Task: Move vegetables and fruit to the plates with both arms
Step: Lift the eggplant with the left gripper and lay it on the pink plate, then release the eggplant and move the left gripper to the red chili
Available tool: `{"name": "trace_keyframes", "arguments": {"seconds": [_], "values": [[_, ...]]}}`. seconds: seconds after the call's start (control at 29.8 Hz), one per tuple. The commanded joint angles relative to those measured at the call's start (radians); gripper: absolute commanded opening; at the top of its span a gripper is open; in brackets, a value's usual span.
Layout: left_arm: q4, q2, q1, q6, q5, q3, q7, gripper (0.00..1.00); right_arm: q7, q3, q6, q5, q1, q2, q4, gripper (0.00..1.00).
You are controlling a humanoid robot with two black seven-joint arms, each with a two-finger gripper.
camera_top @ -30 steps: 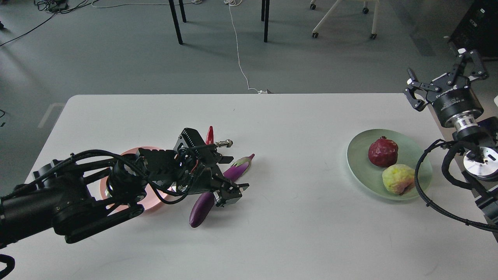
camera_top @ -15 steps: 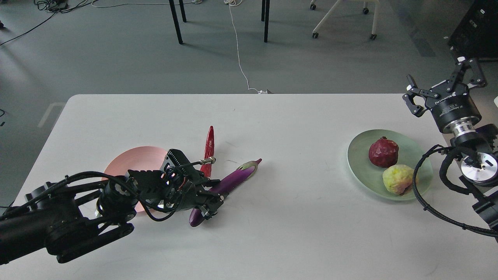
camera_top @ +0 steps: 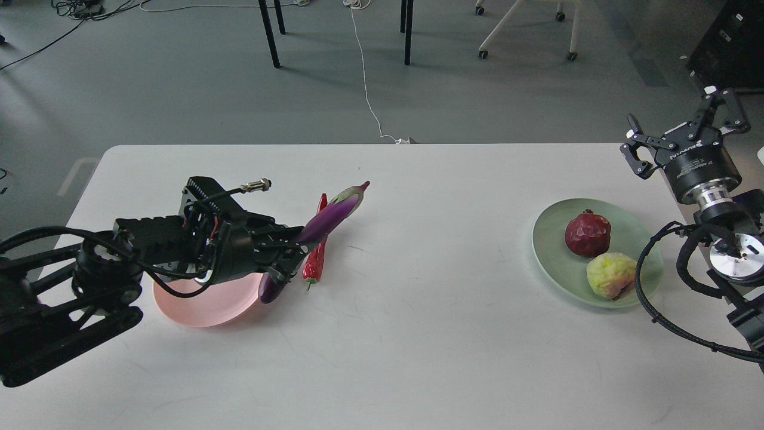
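My left gripper (camera_top: 285, 254) is shut on the purple eggplant (camera_top: 327, 216) and holds it tilted above the table, cap end up and to the right, its dark lower end at the right rim of the pink plate (camera_top: 197, 301). The red chili pepper (camera_top: 315, 260) lies on the table just right of that plate, partly behind the eggplant. The pomegranate (camera_top: 587, 233) and the yellow-green fruit (camera_top: 610, 275) sit on the green plate (camera_top: 546, 239) at the right. My right gripper (camera_top: 686, 134) is open and empty, raised beyond the table's far right edge.
The white table (camera_top: 418, 334) spans the view. Chair and table legs and a white cable (camera_top: 365, 77) are on the floor behind it. My right arm's looped black cable (camera_top: 647, 298) hangs by the green plate's right side.
My left gripper has lifted the eggplant off the table and carried it left and back towards the pink plate. The chili is still partly hidden. The right gripper barely shifted.
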Motion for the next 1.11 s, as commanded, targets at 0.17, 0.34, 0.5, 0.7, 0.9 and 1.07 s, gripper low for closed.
{"name": "trace_keyframes", "arguments": {"seconds": [0.17, 0.34, 0.5, 0.7, 0.9, 1.07], "values": [[0.029, 0.261, 0.111, 0.123, -0.113, 0.050, -0.056, 0.15, 0.000, -0.005, 0.000, 0.000, 0.001, 0.004, 0.002, 0.99], [0.118, 0.246, 0.170, 0.173, -0.118, 0.050, -0.056, 0.22, 0.000, -0.005, 0.000, -0.001, 0.001, 0.004, 0.007, 0.99], [0.140, 0.198, 0.168, 0.183, -0.126, 0.049, -0.053, 0.72, -0.001, -0.006, 0.000, -0.001, 0.002, 0.004, 0.010, 0.99], [0.140, 0.193, 0.168, 0.183, -0.132, 0.049, -0.057, 0.76, -0.001, -0.009, 0.000, -0.001, 0.002, 0.006, 0.010, 0.99], [0.140, 0.193, 0.135, 0.183, -0.150, 0.017, -0.056, 0.80, -0.001, -0.012, 0.000, -0.001, 0.001, 0.006, 0.008, 0.99], [0.140, 0.123, -0.022, 0.164, -0.201, 0.020, -0.038, 0.80, 0.000, -0.014, 0.000, -0.001, -0.004, 0.006, 0.010, 0.99]]}}
